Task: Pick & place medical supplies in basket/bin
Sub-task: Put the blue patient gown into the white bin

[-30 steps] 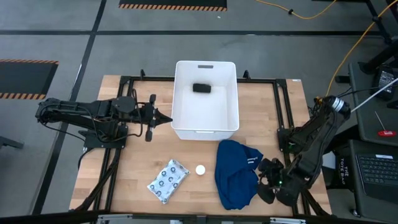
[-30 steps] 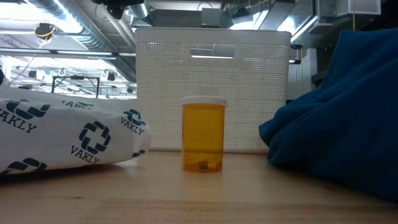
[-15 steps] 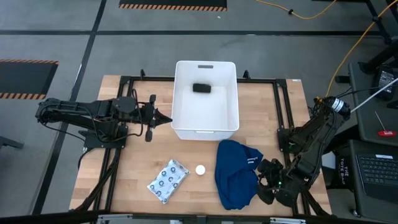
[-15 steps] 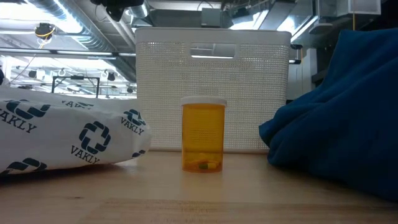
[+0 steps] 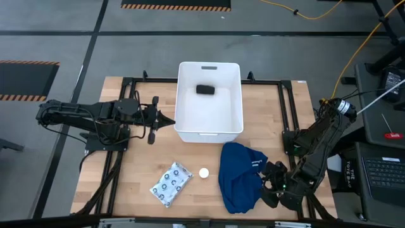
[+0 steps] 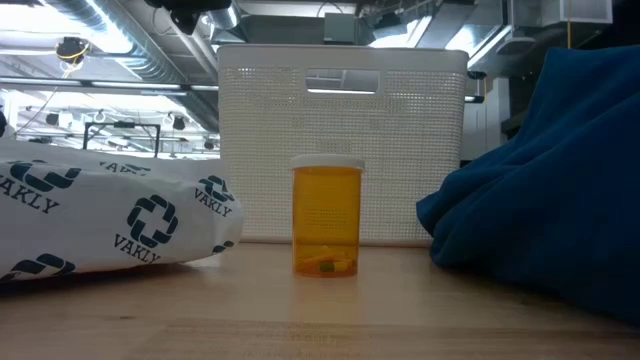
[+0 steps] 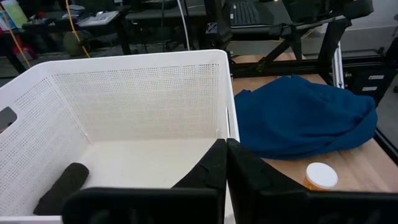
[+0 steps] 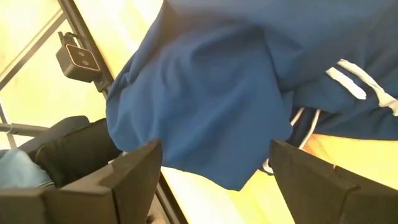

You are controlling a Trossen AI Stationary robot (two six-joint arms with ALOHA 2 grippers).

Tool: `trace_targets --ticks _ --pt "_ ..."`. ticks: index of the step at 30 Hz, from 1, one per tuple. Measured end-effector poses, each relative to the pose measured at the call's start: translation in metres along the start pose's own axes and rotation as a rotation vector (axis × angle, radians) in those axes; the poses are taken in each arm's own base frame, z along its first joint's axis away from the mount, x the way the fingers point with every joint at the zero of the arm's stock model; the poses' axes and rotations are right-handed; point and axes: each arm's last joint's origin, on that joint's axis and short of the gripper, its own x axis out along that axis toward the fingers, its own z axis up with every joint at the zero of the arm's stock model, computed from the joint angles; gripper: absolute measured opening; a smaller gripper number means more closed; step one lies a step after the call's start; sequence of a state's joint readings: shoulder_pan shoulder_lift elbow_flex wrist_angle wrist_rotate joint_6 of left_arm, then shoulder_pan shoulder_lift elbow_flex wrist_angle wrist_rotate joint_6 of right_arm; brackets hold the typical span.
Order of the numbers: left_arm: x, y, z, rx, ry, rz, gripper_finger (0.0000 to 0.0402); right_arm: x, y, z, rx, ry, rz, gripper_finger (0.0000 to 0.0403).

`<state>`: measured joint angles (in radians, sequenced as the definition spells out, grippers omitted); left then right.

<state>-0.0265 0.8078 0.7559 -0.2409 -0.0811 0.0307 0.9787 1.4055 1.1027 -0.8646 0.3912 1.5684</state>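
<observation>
The left arm is held high and stretched out across the left side of the light wooden desk [image 5: 139, 171], reaching toward the white rectangular plastic tub [image 5: 209, 132]. Its left gripper [image 5: 169, 121] sits just beside the tub's left wall, a little above the rim, and its jaws are closed with nothing between them.

The right arm is folded down at the desk's near right corner, its elbow raised and its forearm angled back toward the left. The right gripper [image 5: 266, 190] is at the right edge of the dark blue cloth garment [image 5: 239, 179]. In the right wrist view its jaws stand wide apart with the blue fabric [image 8: 205, 99] bunched in front of them; whether they press on the cloth cannot be told.

The tub stands at the far middle of the desk, with a slot handle in its far rim. The small black oblong block [image 5: 204, 89] lies inside it, on the floor near the far wall. The garment lies crumpled on the desk just near of the tub's right corner. To its left, the small round amber bottle with a white cap [image 5: 204, 172] stands upright, apart from the cloth. Further left, the white packet printed with blue rings [image 5: 170, 183] lies flat and turned at an angle, near the bottle but not touching it.
</observation>
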Motion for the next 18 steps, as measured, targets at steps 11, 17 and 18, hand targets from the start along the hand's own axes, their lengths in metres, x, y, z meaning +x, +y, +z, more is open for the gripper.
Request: trace_targets --ticks 11,17,18 --pt "0.0 -0.0001 -0.0001 0.0 0.001 0.0 0.0004 0.0 0.0002 0.0 -0.006 -0.001 0.002 0.0296" --pt "0.0 0.0 -0.0004 0.0 0.004 0.0 0.0004 0.0051 -0.0077 0.0048 0.047 -0.087 -0.098 0.0296" --pt "-0.0001 -0.0001 -0.0004 0.0 0.004 0.0 0.0005 0.0053 -0.0084 0.0054 0.047 -0.085 -0.105 0.0296"
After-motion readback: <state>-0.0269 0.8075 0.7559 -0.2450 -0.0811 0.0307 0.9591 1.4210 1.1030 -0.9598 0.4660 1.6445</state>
